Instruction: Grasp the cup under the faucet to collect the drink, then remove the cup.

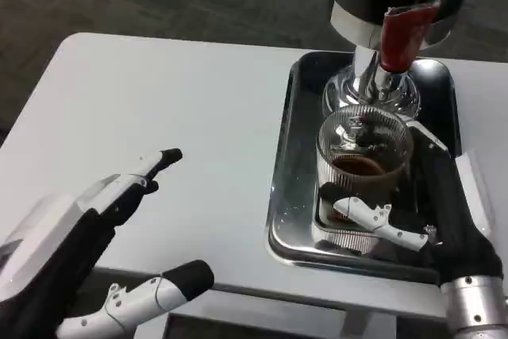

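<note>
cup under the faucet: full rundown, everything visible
The cup is clear, ribbed, glass or plastic, standing upright on the metal tray directly below the dispenser's faucet with its red lever. It holds a shallow layer of brown drink. The right hand wraps its lower half, fingers across the front.

Even, bright overhead light; glare streaks the tray rim, floor beyond the tray dim, edges slightly soft.
</note>
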